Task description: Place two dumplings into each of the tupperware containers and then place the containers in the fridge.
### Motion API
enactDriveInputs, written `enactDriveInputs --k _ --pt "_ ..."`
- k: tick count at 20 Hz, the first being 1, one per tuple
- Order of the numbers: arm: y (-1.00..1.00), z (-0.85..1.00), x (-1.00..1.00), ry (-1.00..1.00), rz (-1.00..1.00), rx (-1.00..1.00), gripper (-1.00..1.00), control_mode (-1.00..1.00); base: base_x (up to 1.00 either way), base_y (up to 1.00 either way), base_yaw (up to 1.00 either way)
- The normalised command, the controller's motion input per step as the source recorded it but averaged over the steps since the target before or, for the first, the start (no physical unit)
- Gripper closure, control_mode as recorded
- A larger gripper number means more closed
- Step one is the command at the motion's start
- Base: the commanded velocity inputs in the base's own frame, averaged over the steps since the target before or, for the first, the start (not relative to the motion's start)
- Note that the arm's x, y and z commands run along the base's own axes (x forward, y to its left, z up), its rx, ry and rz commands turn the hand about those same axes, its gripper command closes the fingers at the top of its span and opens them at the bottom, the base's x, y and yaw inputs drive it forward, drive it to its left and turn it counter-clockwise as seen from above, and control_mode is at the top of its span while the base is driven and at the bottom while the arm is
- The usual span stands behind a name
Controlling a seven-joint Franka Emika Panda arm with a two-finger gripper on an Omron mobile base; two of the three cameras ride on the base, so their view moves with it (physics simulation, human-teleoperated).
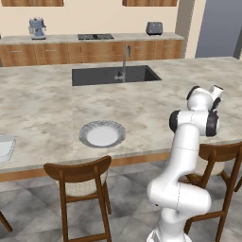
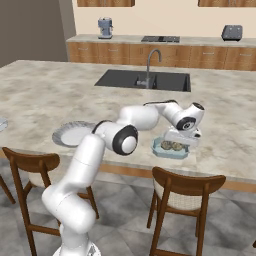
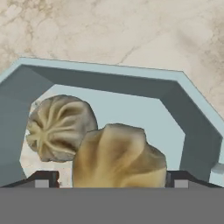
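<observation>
A pale blue-teal tupperware container (image 3: 109, 78) (image 2: 161, 150) sits near the counter's front edge with two tan dumplings in it. One dumpling (image 3: 59, 127) lies to the left. The other dumpling (image 3: 118, 153) rests right between my fingertips (image 3: 43, 179). My gripper (image 3: 111, 180) (image 2: 181, 142) hangs just over the tray, open, with its fingers standing wide on either side of that dumpling. A second container (image 1: 4, 146) (image 2: 1, 123) shows at the counter's far left edge, its contents hidden. The slate-blue fridge (image 1: 220, 28) stands at the back right.
A round white grey-rimmed plate (image 1: 101, 134) (image 2: 70, 134) lies bare left of the arm. The dark sink (image 1: 113, 74) with its tap is set mid-counter. Wooden chairs (image 1: 78, 177) (image 2: 185, 192) stand along the front edge. A coffee machine (image 1: 37, 27) and a toaster (image 1: 154, 28) sit on the back counter.
</observation>
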Motion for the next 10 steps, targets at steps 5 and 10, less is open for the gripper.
enactDriveInputs --k 5,10 --pt "0.0 0.44 -0.15 0.0 0.0 -0.02 -1.0 -1.0 0.0 0.0 0.0" --pt "0.62 0.32 -0.68 0.0 0.04 -0.12 -1.0 -1.0 0.0 0.0 0.0"
